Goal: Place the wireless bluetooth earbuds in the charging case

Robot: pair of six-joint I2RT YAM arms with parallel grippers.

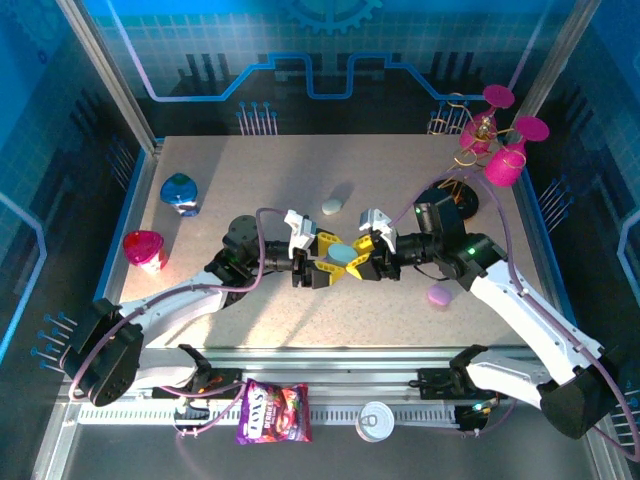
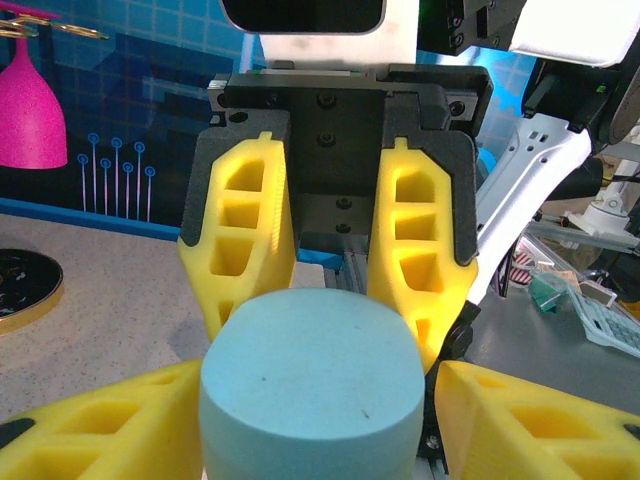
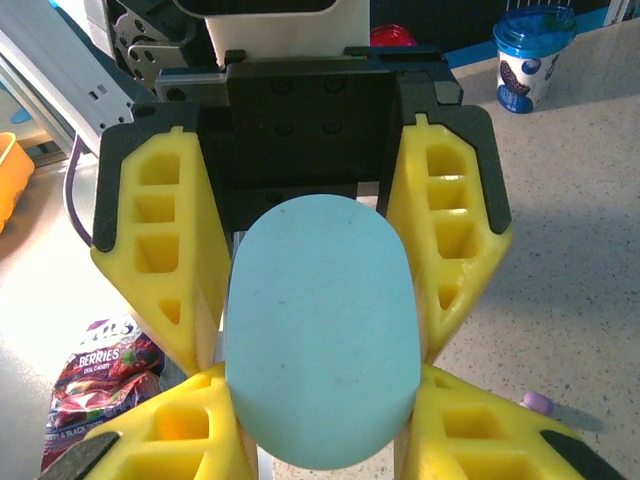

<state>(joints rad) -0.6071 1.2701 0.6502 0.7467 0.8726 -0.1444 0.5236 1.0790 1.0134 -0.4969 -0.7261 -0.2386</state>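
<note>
A light blue pebble-shaped charging case (image 1: 343,254) hangs above the middle of the table, held by my right gripper. My left gripper (image 1: 324,258) comes at it from the left and my right gripper (image 1: 364,257) from the right, the yellow fingers of each on either side of it. In the left wrist view the case (image 2: 310,385) sits between my left gripper (image 2: 320,410), with the right arm's fingers (image 2: 420,240) behind it. In the right wrist view the case (image 3: 320,330) sits between my right gripper (image 3: 320,440). The case's lid is closed. The earbuds are out of view.
A pale case (image 1: 332,205) lies behind the grippers and a purple one (image 1: 438,294) at the right. A blue cup (image 1: 180,193) and pink cup (image 1: 145,250) stand at the left, pink wine glasses (image 1: 500,140) at the back right. A snack bag (image 1: 273,412) and can (image 1: 377,418) lie on the near rail.
</note>
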